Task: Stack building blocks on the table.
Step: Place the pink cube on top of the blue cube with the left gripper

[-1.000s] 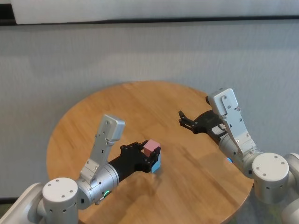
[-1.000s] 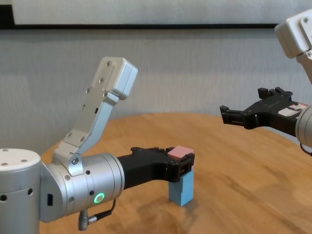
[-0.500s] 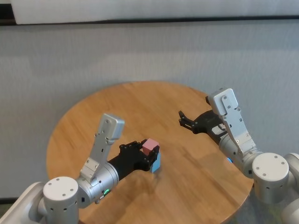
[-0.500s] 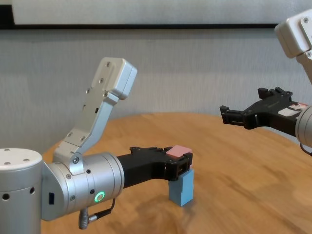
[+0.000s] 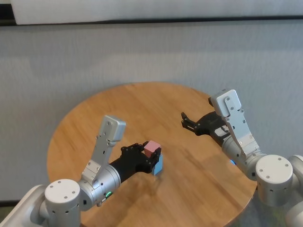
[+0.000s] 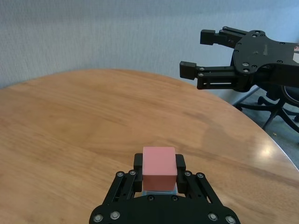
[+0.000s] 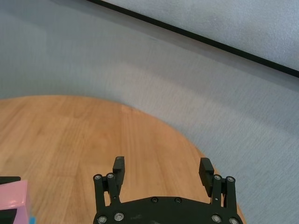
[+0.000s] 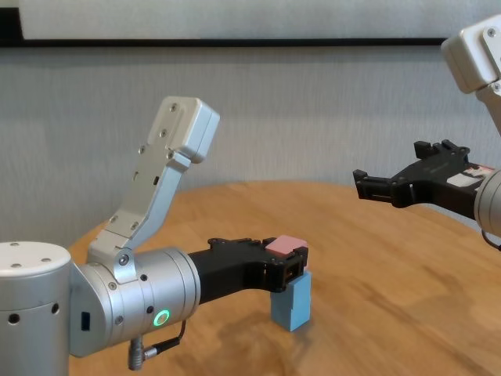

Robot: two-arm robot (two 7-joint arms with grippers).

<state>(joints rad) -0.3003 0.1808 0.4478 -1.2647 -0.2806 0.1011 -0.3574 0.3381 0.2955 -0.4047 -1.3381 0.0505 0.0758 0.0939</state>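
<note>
The pink block (image 5: pixel 152 147) sits on top of a light blue block column (image 5: pixel 158 164) near the middle front of the round wooden table (image 5: pixel 118 109). My left gripper (image 5: pixel 153 153) is shut on the pink block, one finger on each side, as the left wrist view (image 6: pixel 159 164) shows. In the chest view the blue column (image 8: pixel 291 301) looks taller than one cube; I cannot tell the seam. My right gripper (image 5: pixel 183 120) is open and empty, held above the table to the right of the stack, well apart from it.
The table's far edge meets a grey wall (image 5: pixel 151 52). Bare tabletop (image 8: pixel 391 274) lies between the stack and the right gripper. A chair base (image 6: pixel 275 112) shows beyond the table in the left wrist view.
My left gripper with the pink block has shifted slightly to the left over the blue column. The right arm has not moved.
</note>
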